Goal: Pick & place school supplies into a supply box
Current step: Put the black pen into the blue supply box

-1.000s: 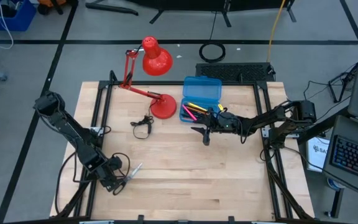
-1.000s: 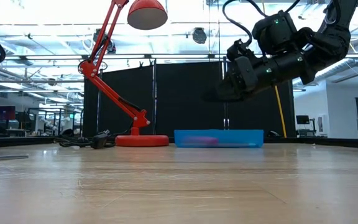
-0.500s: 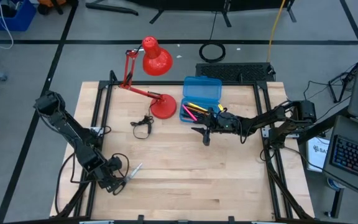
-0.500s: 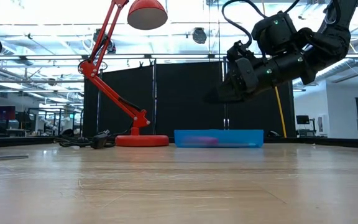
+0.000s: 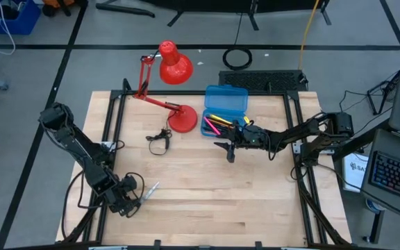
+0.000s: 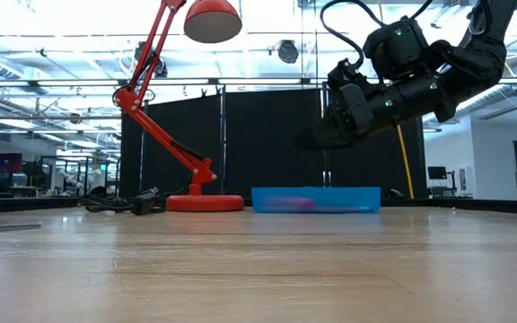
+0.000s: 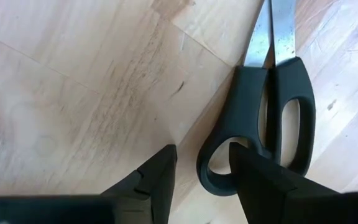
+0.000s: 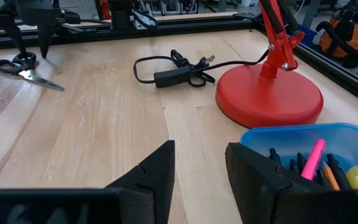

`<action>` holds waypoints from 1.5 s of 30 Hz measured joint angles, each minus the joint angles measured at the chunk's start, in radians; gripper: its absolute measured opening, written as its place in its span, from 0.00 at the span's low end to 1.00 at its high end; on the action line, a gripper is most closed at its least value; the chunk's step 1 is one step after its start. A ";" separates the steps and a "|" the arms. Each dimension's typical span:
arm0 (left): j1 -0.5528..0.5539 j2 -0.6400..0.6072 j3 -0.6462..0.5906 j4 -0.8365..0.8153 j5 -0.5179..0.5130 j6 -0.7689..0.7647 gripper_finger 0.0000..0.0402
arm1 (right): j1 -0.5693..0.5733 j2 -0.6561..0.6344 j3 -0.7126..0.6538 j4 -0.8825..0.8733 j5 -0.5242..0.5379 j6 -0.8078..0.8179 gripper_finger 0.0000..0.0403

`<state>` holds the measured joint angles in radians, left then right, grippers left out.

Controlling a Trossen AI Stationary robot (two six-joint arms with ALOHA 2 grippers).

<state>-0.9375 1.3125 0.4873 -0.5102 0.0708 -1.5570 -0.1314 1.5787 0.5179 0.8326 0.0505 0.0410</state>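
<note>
The black-handled scissors (image 7: 272,112) lie flat on the wood near the table's near-left corner (image 5: 146,192). My left gripper (image 7: 202,152) is open and low over their handle end, one finger outside a handle loop (image 7: 211,171) and the other over its opening. I see no touch. The blue supply box (image 5: 217,123) stands open at the far middle with its lid (image 5: 226,98) thrown back. In it lie a pink pen (image 8: 314,152), a yellow marker (image 8: 355,178), an orange pencil (image 8: 329,176) and black pens. My right gripper (image 5: 229,150) is open and empty, raised beside the box's near-left corner.
The red desk lamp stands with its base (image 5: 182,119) just left of the box and its head (image 5: 174,67) past the far edge. Its black cord and plug (image 5: 160,137) lie left of the base. Bare wood (image 5: 207,198) fills the middle and near side.
</note>
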 joint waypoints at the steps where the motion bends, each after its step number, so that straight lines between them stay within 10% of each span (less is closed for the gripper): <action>1: 0.000 0.000 0.000 0.000 0.000 0.002 0.39 | 0.000 0.000 0.000 0.000 0.000 0.000 0.32; 13: -0.001 0.000 0.000 -0.027 -0.022 0.037 0.04 | 0.000 0.000 0.000 -0.001 0.000 0.000 0.32; 45: 0.066 -0.009 0.096 0.003 -0.258 0.218 0.03 | 0.000 0.000 0.000 -0.016 0.000 0.026 0.32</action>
<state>-0.8715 1.3033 0.5830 -0.5069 -0.1875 -1.3389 -0.1310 1.5787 0.5179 0.8165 0.0509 0.0673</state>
